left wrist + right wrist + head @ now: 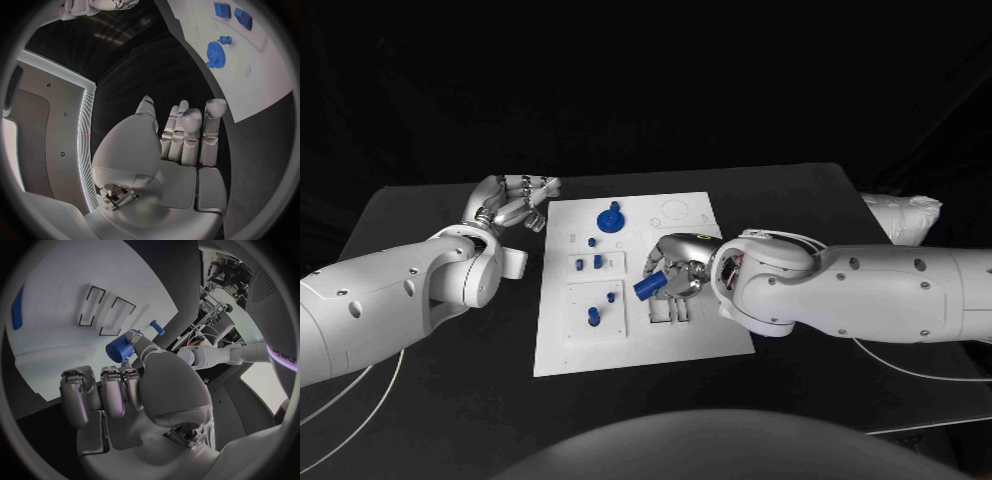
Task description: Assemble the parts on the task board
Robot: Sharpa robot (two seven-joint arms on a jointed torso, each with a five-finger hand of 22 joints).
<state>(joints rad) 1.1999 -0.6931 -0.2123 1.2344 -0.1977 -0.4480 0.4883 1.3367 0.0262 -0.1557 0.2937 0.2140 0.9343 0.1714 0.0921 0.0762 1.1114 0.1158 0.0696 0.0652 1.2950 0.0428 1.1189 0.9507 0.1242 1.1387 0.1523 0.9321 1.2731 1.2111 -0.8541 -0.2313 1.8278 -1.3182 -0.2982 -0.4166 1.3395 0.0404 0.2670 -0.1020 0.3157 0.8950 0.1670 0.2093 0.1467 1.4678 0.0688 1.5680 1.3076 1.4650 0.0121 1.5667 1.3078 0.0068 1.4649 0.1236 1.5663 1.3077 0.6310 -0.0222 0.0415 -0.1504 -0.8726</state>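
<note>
The right hand (678, 268) fingers (134, 340) pinch a blue cylindrical part (117, 349) above the task board (689, 330), seemingly just over its two rectangular slots (105, 310). The left hand (514, 203) hovers beside the board's far corner above the table (430, 400), fingers (187, 125) straight, close together and empty, while a blue gear (610, 220) sits near the board's far edge.

The silver left hand (514, 203) hovers with fingers (187, 125) extended together, holding nothing; the silver right hand (678, 268) pinches a small blue cylindrical part (649, 287).
</note>
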